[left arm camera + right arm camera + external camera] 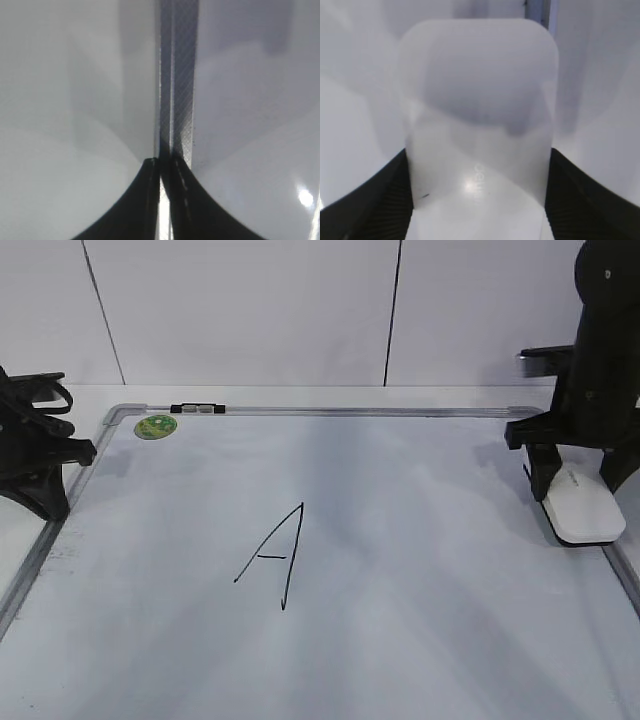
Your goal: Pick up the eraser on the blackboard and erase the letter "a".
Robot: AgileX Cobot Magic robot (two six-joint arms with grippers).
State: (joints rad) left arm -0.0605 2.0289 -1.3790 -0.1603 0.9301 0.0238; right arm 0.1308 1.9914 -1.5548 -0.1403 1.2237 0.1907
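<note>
The blackboard [430,580] is a white board with a grey frame, lying flat. A tall capital "A" [272,555] is drawn at its middle; no small letter "a" shows anywhere. The white eraser [583,512] lies low at the board's right edge, between the fingers of my right gripper [577,485]. In the right wrist view the eraser [480,100] fills the frame, and the right gripper [477,200] has both black fingers pressed against its sides. My left gripper [48,502] is shut and empty at the board's left edge. In the left wrist view the left gripper [165,162] is over the grey frame [182,100].
A round green sticker [155,425] sits in the board's far left corner. A small black and white clip [198,409] sits on the far frame. A white wall stands behind the table. The board's surface shows faint grey smears.
</note>
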